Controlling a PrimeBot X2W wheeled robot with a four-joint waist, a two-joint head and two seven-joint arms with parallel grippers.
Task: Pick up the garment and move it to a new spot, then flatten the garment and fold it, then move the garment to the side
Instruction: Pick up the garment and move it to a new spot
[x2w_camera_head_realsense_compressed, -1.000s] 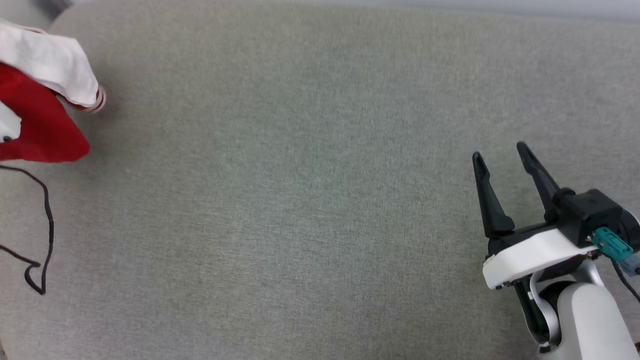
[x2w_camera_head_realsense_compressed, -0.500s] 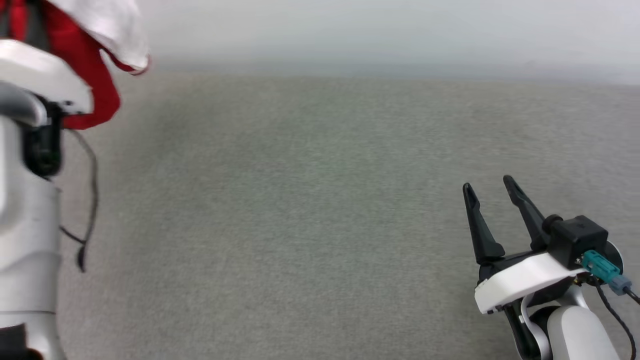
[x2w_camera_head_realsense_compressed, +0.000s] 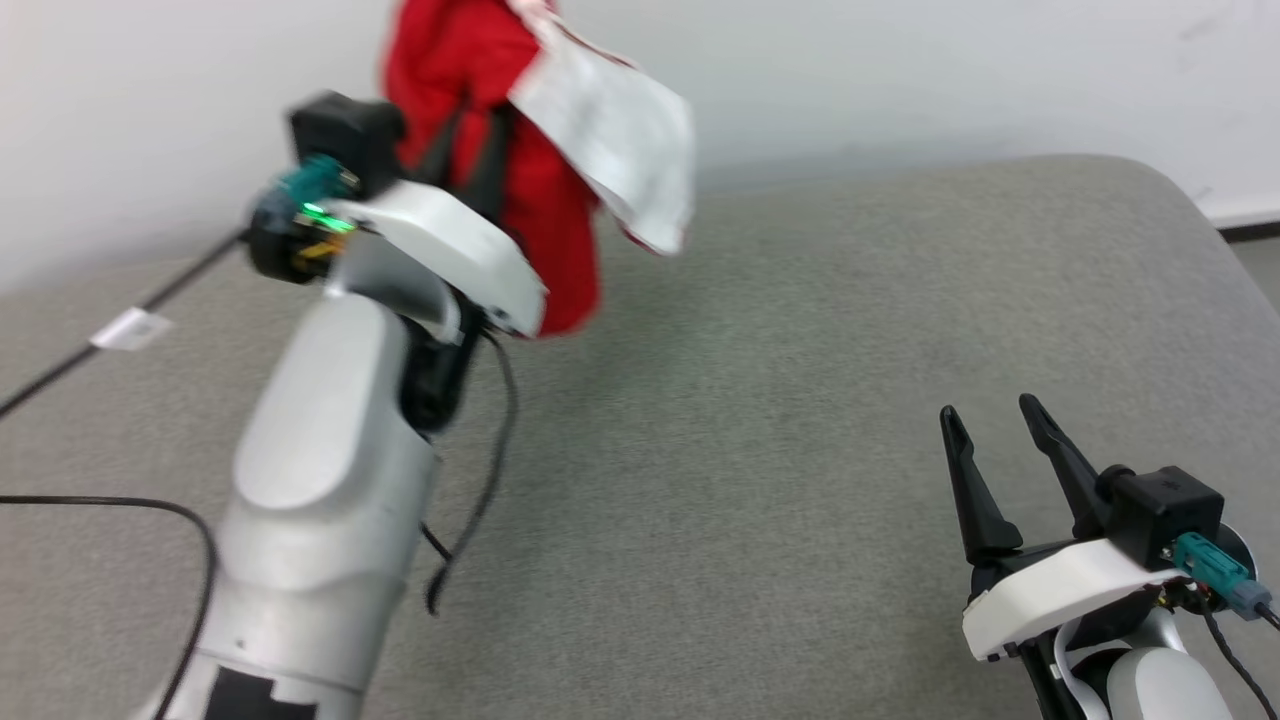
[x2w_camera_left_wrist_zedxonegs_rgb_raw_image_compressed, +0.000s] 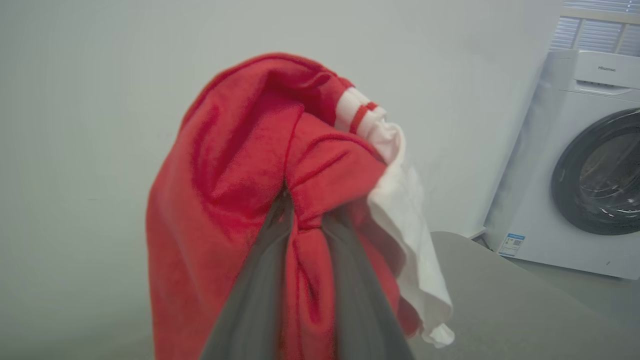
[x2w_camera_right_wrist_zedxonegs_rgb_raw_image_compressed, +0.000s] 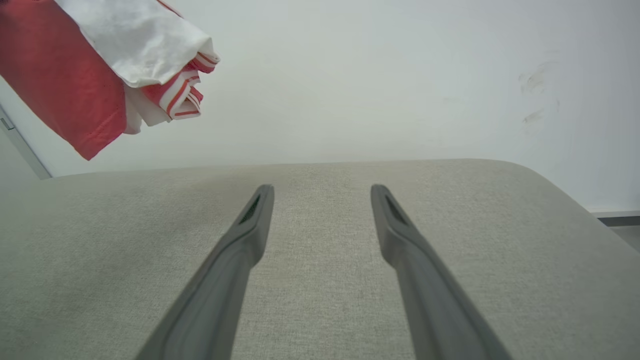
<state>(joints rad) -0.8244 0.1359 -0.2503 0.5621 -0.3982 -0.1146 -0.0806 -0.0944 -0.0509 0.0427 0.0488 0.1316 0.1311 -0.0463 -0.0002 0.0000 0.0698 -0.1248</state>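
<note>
One garment: the red and white garment (x2w_camera_head_realsense_compressed: 555, 240) hangs in the air from the left gripper (x2w_camera_head_realsense_compressed: 470, 130), at 11 o'clock in the head view, in front of the pale wall (x2w_camera_head_realsense_compressed: 900, 80).
Change in garment: a second ago only a bit of it showed at 9 o'clock, at the edge of the head view. Now it is up near the top.
Change in view: the whole head view has tipped up, so the camera moved. The wall and the left arm have come into the picture.
Change in right gripper: the right gripper (x2w_camera_head_realsense_compressed: 988, 410) sits at 4 o'clock much as before, its two fingers spread wide with nothing between them.
Garment look: it is bunched up, mostly red, with a white sleeve flopping to one side. The sleeve end has red and white stripes (x2w_camera_right_wrist_zedxonegs_rgb_raw_image_compressed: 180, 95).
Left jaws: in the left wrist view the dark fingers (x2w_camera_left_wrist_zedxonegs_rgb_raw_image_compressed: 260, 280) pinch a fold of red cloth (x2w_camera_left_wrist_zedxonegs_rgb_raw_image_compressed: 225, 165).
Garment and table: the cloth hangs clear above the grey table top (x2w_camera_head_realsense_compressed: 760, 350).
Hard to see: the garment is blurry in the head view and its top is cut off. Any letters or number are folded out of sight. The left fingertips are buried in cloth.
Around: a black cable (x2w_camera_head_realsense_compressed: 490, 430) dangles by the left arm. A white washing machine (x2w_camera_left_wrist_zedxonegs_rgb_raw_image_compressed: 575, 175) stands at 3 o'clock in the left wrist view.
</note>
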